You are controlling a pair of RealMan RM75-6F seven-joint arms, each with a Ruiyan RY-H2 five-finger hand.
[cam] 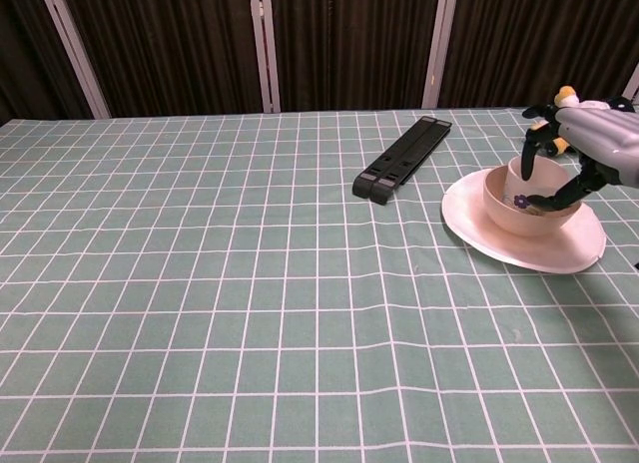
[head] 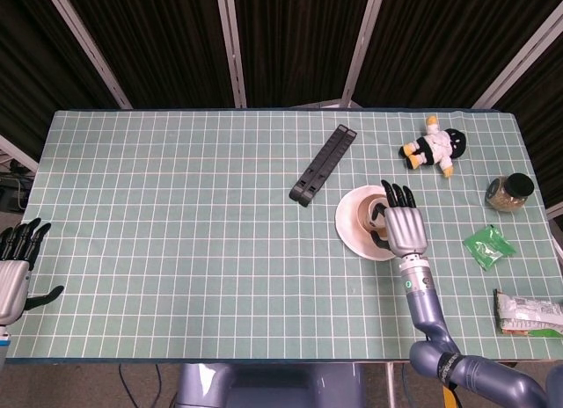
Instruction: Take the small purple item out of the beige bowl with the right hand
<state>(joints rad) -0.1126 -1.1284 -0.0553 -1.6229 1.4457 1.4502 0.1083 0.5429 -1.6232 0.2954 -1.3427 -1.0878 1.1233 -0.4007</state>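
A beige bowl [cam: 509, 216] stands on a pale plate [cam: 499, 245] at the right of the table. A pale cup with a small purple flower print stands inside the bowl. My right hand [cam: 589, 144] hovers over the bowl's right side, its dark fingers spread and reaching forward over the bowl, with nothing between them. In the head view the right hand [head: 405, 225] covers the right part of the bowl [head: 365, 213] and hides the purple print. My left hand [head: 16, 267] rests at the table's left edge, fingers apart and empty.
A long black folded bar [head: 324, 164] lies just left of and behind the plate [head: 350, 232]. A plush toy [head: 433, 148], a jar [head: 508, 193], a green packet [head: 489, 244] and a snack packet [head: 530, 313] lie to the right.
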